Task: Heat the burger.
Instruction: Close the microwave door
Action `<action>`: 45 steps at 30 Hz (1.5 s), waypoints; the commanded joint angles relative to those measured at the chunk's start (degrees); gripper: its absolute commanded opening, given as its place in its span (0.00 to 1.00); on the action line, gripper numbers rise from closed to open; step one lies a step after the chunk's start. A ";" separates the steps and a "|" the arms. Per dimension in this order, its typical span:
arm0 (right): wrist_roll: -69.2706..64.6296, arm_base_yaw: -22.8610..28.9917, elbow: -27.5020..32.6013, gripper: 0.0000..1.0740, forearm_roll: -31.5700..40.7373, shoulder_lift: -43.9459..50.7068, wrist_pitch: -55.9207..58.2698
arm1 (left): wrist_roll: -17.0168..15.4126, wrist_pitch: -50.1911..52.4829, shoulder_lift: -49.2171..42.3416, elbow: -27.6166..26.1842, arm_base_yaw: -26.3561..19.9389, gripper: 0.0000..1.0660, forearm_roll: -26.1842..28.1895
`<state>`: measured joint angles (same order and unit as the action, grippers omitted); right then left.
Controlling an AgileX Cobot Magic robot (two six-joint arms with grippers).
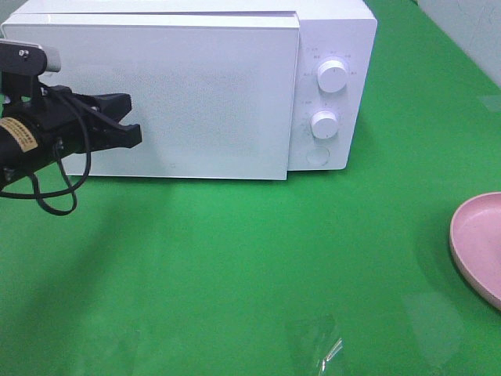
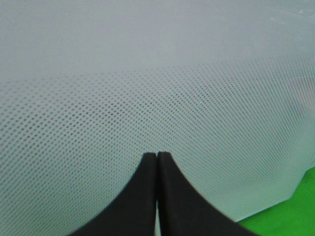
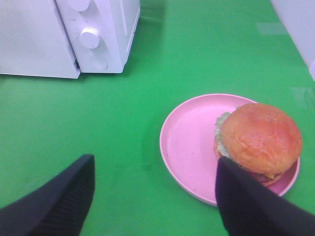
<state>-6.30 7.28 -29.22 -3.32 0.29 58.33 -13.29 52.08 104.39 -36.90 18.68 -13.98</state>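
Note:
The burger, with a golden-brown bun and green lettuce, sits on the right side of a pink plate in the right wrist view. My right gripper hovers open above the plate's near side with nothing between its fingers; one finger overlaps the burger's edge in that view. The exterior high view shows only a slice of the plate at the right edge, with the burger out of frame. My left gripper is shut, its tips close against the dotted door of the white microwave.
The microwave's door faces front and looks shut or nearly so. Its control panel on the right carries two knobs and a round button. Green cloth covers the table. A black cable loops under the left arm.

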 commanded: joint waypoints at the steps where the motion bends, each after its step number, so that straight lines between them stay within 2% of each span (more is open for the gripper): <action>1: -0.46 -0.29 0.06 0.63 -0.23 1.38 -0.80 | 0.29 -1.49 0.52 -2.29 1.03 0.00 0.97; 3: -0.46 -0.29 0.06 0.63 -0.23 1.38 -0.80 | 0.29 -3.38 2.18 -5.67 2.12 0.00 2.01; 10: -0.52 -0.29 0.06 0.63 -0.23 1.38 -0.80 | 0.29 -5.73 4.24 -10.31 4.30 0.00 2.86; 12: -0.52 -0.29 0.06 0.63 -0.23 1.38 -0.80 | 0.34 -7.79 5.44 -13.41 5.61 0.00 3.32; 24: -0.52 -0.29 0.06 0.63 -0.23 1.38 -0.80 | 0.29 -12.20 10.20 -23.20 9.74 0.00 6.25; 25: -0.52 -0.29 0.06 0.63 -0.23 1.38 -0.80 | 0.29 -13.52 11.29 -25.55 10.49 0.00 6.36; 29: -0.52 -0.29 0.06 0.63 -0.23 1.38 -0.80 | 0.23 -14.61 13.41 -29.11 11.86 0.00 6.59; 36: -0.52 -0.29 0.06 0.62 -0.23 1.38 -0.80 | 0.23 -18.28 13.06 -30.19 14.09 0.00 5.73; 38: -0.52 -0.29 0.06 0.62 -0.23 1.38 -0.80 | 0.06 -23.61 10.54 -28.88 17.02 0.00 5.33; 41: -0.52 -0.29 0.06 0.62 -0.23 1.38 -0.80 | 0.06 -26.07 8.88 -27.85 18.45 0.00 5.33; 42: -0.52 -0.29 0.06 0.62 -0.23 1.38 -0.80 | 0.06 -28.76 7.10 -26.64 19.71 0.04 5.33; 43: -0.52 -0.29 0.06 0.62 -0.23 1.38 -0.80 | 0.06 -28.76 7.10 -26.64 19.71 0.04 5.33; 44: -0.52 -0.29 0.06 0.62 -0.23 1.38 -0.80 | 0.06 -31.40 5.10 -25.50 21.08 0.29 5.33; 45: -0.52 -0.29 0.06 0.62 -0.23 1.38 -0.80 | 0.06 -31.40 5.10 -25.50 21.08 0.29 5.33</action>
<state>-6.30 7.28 -29.22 -3.32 0.29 58.33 -12.95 22.98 111.55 -63.14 38.50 -9.05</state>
